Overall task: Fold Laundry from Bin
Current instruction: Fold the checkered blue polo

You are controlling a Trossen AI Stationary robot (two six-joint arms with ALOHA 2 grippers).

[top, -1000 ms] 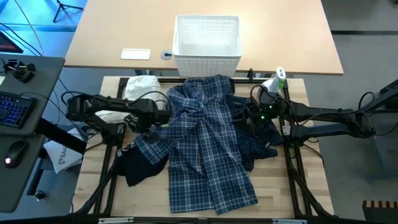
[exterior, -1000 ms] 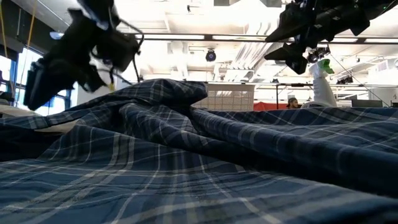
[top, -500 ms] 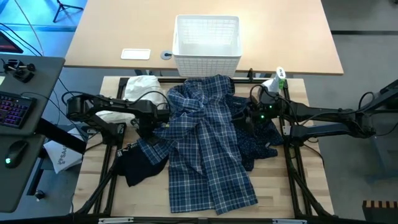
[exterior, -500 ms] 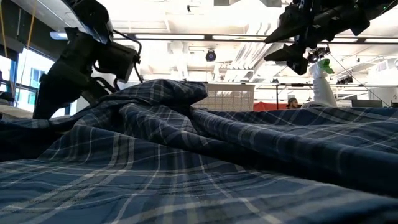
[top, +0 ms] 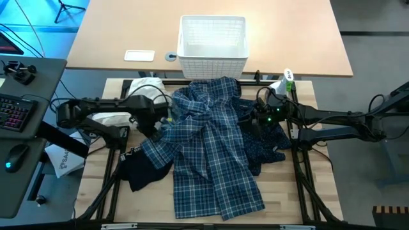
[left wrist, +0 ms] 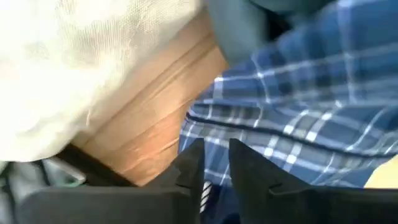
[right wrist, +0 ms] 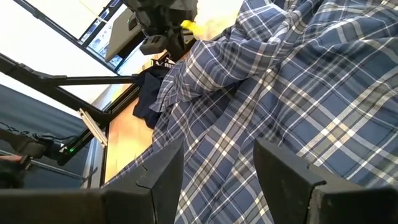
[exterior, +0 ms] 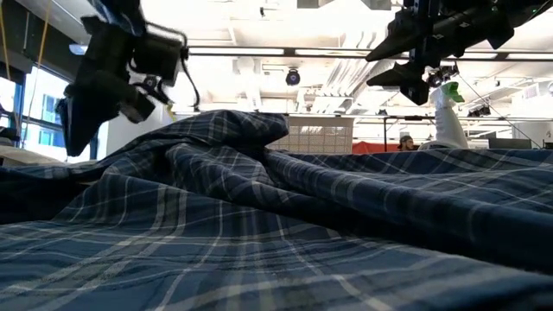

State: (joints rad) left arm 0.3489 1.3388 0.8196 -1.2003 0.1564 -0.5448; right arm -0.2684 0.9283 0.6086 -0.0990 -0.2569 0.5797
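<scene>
The plaid shirt (top: 211, 147) edge is below the left hand (top: 158, 124); the right hand (top: 255, 118) is held open above it.

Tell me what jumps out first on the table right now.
A big blue-white plaid shirt sprawls across the table's middle, below the empty white bin. The left gripper is over its left edge, with a white cloth just behind that arm. The right gripper hangs open over the shirt's right side.

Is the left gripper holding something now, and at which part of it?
The left gripper is empty, above the plaid shirt at its left edge; the right gripper holds nothing.
</scene>
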